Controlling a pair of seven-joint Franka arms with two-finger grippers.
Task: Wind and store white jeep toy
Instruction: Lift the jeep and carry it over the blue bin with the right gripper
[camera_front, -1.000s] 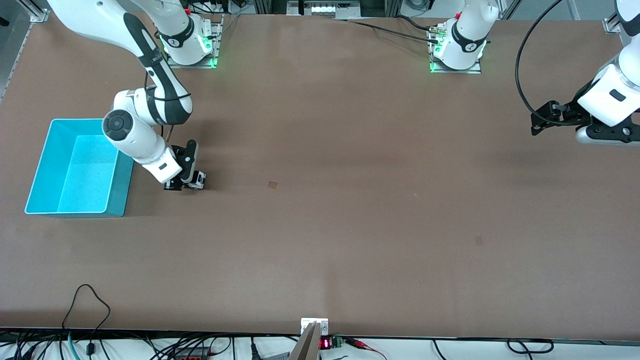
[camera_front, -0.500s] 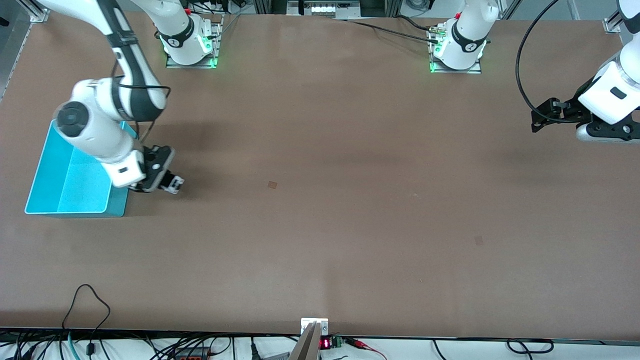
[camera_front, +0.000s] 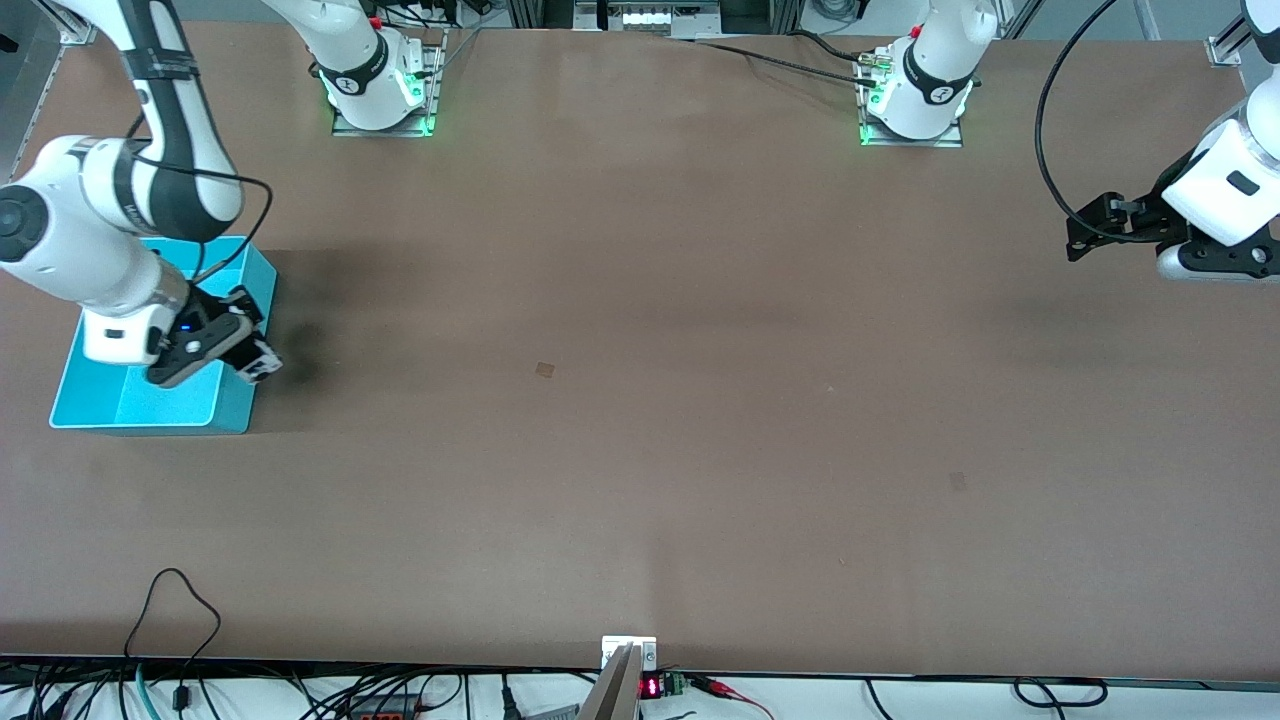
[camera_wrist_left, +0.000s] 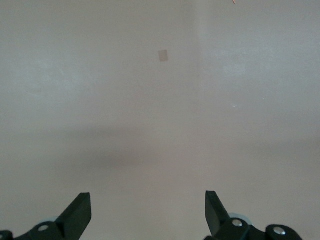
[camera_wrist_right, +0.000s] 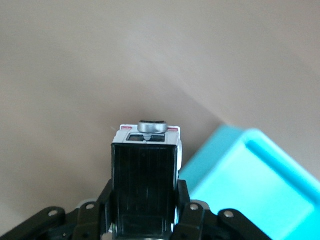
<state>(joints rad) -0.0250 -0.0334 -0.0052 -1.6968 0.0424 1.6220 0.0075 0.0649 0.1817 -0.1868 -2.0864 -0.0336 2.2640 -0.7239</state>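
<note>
Left of frame: cyan bin near the table edge. Right gripper in the air over the bin's inner rim, jaws clamped on the white jeep toy. Centre of frame: broad bare tabletop. Upper right of frame: left gripper waits, jaws wide, holding nothing.

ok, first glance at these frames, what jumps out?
The right gripper, shut on the white jeep toy, hangs over the cyan bin's wall that faces the table's middle. The bin sits at the right arm's end of the brown table. The left gripper waits with open fingers over the left arm's end of the table.
</note>
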